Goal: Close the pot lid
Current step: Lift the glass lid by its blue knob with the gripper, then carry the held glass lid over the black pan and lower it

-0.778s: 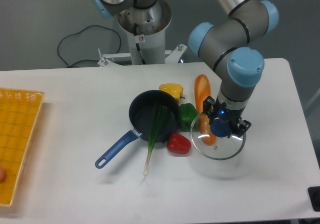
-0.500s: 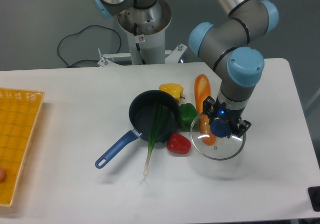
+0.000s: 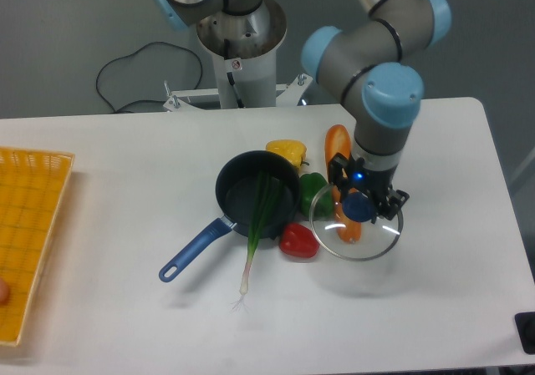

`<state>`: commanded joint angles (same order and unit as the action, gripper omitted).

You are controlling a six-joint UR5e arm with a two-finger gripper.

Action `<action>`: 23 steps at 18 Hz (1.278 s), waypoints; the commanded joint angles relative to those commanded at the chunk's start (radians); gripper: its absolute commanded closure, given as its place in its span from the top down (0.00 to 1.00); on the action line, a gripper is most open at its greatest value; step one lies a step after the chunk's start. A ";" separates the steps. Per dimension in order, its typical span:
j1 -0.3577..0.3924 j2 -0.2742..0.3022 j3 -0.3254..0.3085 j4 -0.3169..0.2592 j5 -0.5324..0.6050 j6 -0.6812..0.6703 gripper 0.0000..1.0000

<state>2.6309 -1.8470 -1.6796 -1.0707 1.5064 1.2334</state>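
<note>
The dark pot [image 3: 251,193] sits open near the table's middle, its blue handle [image 3: 196,249] pointing to the front left. A green onion [image 3: 259,225] lies across the pot's rim and onto the table. The clear glass lid [image 3: 355,225] hangs above the table to the right of the pot, over the orange baguette. My gripper [image 3: 359,205] is shut on the lid's blue knob. The lid does not touch the pot.
A yellow pepper [image 3: 287,151], green pepper [image 3: 313,193] and red pepper [image 3: 298,240] crowd the pot's right side. An orange baguette [image 3: 337,154] lies partly under the lid. A yellow basket [image 3: 27,233] stands at the left edge.
My gripper has carried the lid a little to the left and away from the front edge, toward the pot. The pot and vegetables have not moved.
</note>
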 joint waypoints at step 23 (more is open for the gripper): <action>-0.124 0.216 -0.261 0.115 -0.002 -0.198 0.59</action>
<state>2.5065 -1.6307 -1.9404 -0.9557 1.5048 1.0354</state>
